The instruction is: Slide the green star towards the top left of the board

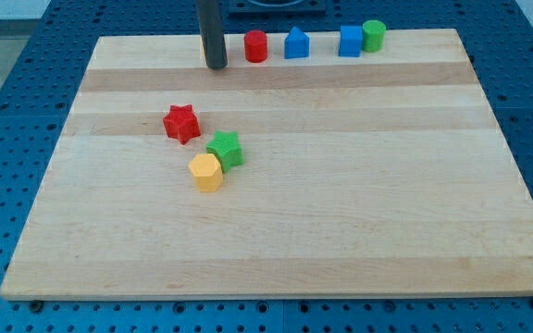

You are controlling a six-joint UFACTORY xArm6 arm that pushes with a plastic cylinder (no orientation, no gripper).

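Observation:
The green star lies left of the board's middle. It touches a yellow hexagonal block just below and to its left. A red star lies a little up and to its left, apart from it. My tip is near the view's top edge of the wooden board, well above the green star and just left of a red cylinder.
Along the view's top edge, right of the red cylinder, stand a blue house-shaped block, a blue cube and a green cylinder. A blue perforated table surrounds the board.

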